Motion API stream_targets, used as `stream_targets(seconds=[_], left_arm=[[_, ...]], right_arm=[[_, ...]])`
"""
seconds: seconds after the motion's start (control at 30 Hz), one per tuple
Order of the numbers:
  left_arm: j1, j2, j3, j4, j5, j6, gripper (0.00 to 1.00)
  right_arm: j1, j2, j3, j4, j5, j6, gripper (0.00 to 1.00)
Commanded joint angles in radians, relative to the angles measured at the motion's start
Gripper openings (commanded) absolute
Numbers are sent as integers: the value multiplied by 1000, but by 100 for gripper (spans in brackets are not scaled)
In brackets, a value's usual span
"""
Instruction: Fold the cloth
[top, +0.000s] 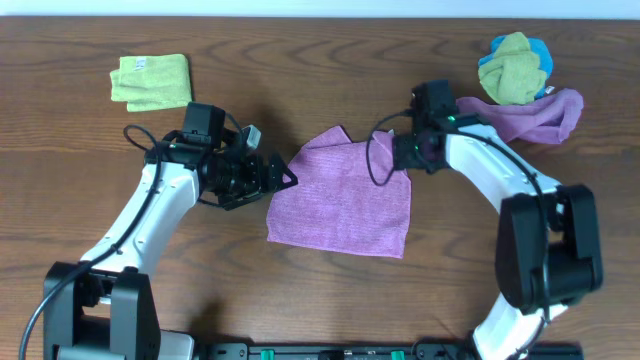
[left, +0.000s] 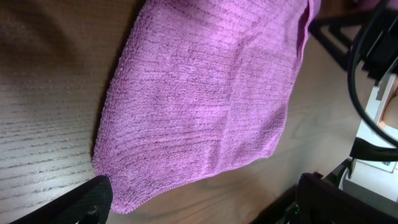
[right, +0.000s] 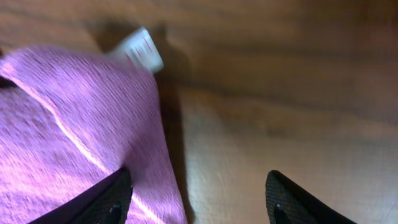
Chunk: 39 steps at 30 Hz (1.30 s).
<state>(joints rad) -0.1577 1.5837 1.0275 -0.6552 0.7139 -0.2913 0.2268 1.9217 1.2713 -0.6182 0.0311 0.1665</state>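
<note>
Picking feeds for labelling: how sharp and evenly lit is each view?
Overhead: sharp, evenly lit, only soft shadows under the arms. Left wrist: the cloth weave is crisp, the left gripper blurred. Right wrist: soft throughout, white tag smeared, dark shadow beside the cloth edge.

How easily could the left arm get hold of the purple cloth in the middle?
Probably yes, quite easily. The left arm has its open jaws right beside the cloth, at the edge nearest it, with nothing lying between them.
</note>
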Motion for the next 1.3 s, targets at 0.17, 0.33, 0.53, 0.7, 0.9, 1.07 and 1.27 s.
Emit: stream_targets(seconds=[0.17, 0.33, 0.53, 0.7, 0.9, 1.07, 1.27], left_arm=[[-2, -11, 14, -29, -7, -1, 96], [-2, -11, 14, -29, -7, -1, 95], [-2, -11, 14, -25, -7, -1, 95], [-2, -11, 14, -25, -7, -3, 95], [-2, -11, 14, -25, 11, -4, 96], [-2, -11, 14, -26, 12, -4, 95], [-2, -11, 14, -25, 12, -4, 95]], right_arm=[[31, 16, 85, -10, 50, -44, 68], [53, 16, 85, -45, 47, -46, 69], [110, 16, 85, -60, 48, -61, 69], [120, 37, 85, -53, 83, -71, 69], [121, 96, 85, -44, 121, -93, 65], [121, 104, 85, -9, 189, -93, 50], [121, 103, 85, -2, 280, -93, 10]])
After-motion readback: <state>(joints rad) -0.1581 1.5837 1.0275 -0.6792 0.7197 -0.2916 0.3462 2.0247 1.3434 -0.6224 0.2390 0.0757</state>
